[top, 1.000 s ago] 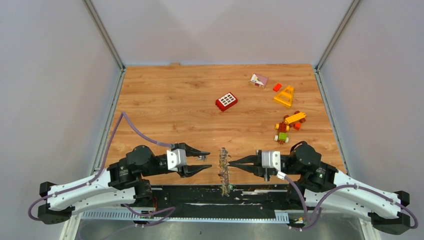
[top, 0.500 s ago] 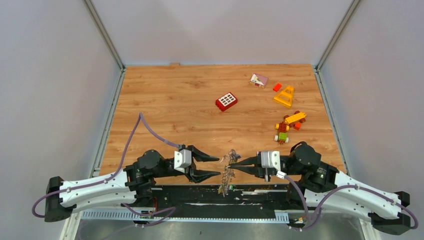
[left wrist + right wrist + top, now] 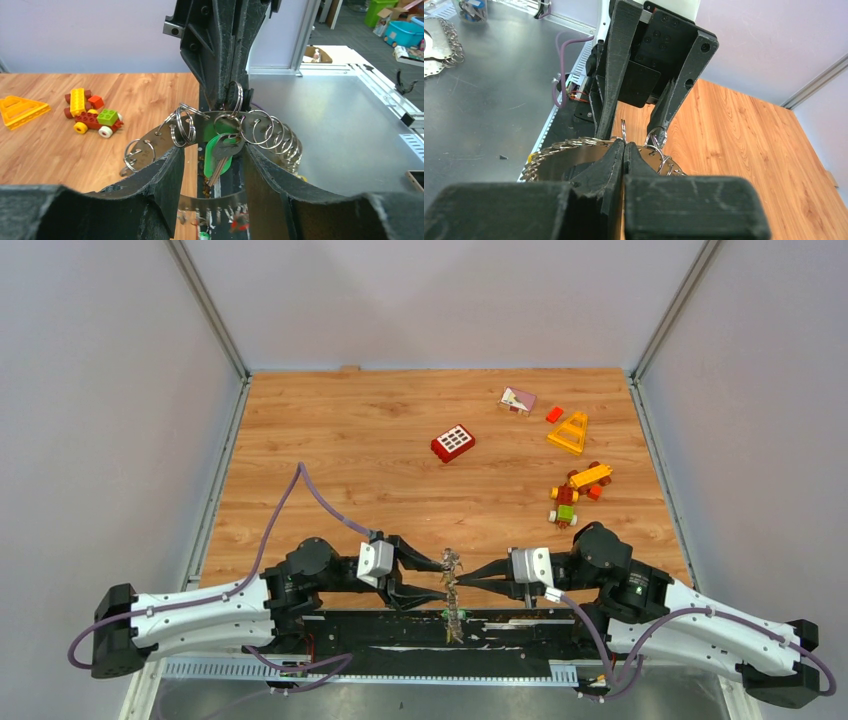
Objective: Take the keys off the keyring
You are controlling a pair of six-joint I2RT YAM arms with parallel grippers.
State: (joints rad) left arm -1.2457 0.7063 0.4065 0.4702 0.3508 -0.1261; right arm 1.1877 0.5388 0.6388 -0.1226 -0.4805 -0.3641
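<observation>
Top external view: at the near edge of the wooden table [image 3: 330, 440], the right gripper [image 3: 463, 582] is pinched tight on the keyring [image 3: 453, 612], which stands on edge. The left gripper [image 3: 438, 582] gapes, its fingers [image 3: 167, 172] straddling the ring's steel band. Marks on that band are too blurred to read. Well beyond lie a brick-built toy car [image 3: 573, 496], a yellow triangle [image 3: 569, 432] and a red window brick [image 3: 453, 443]. One green-headed key [image 3: 218, 156] dangles among split rings [image 3: 272, 132].

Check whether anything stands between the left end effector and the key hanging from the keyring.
Nothing visible does. The left end effector is open, and the key hangs in the gap between its fingers. The right end effector grips the keyring opposite.
</observation>
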